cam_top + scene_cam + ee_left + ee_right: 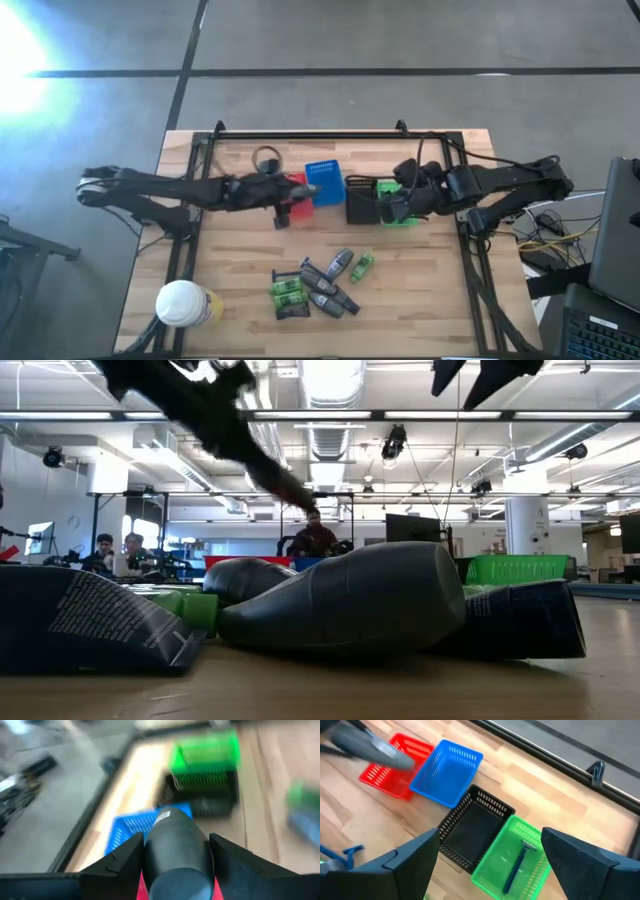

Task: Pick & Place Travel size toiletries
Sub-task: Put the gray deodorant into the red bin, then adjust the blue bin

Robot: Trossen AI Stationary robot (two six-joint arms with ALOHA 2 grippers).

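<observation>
The left gripper (177, 865) is clamped on a grey bottle (176, 850), held in the air over the red basket (392, 765) and close to the blue basket (447, 772). The right gripper (487, 865) hangs with its fingers apart over the green basket (492, 862) and the black basket (472, 832).

The bottle is smooth and rounded, so it could slip or twist between the fingers. Released now, so near the blue basket's wall, it might catch a rim and tip out or drop into the wrong basket.

The green basket holds one thin dark blue stick (516, 866). The blue and black baskets look empty, and the red one shows nothing in its visible part. The remaining toiletries (318, 283) lie heaped on the wooden table (420, 300), well apart from the baskets
</observation>
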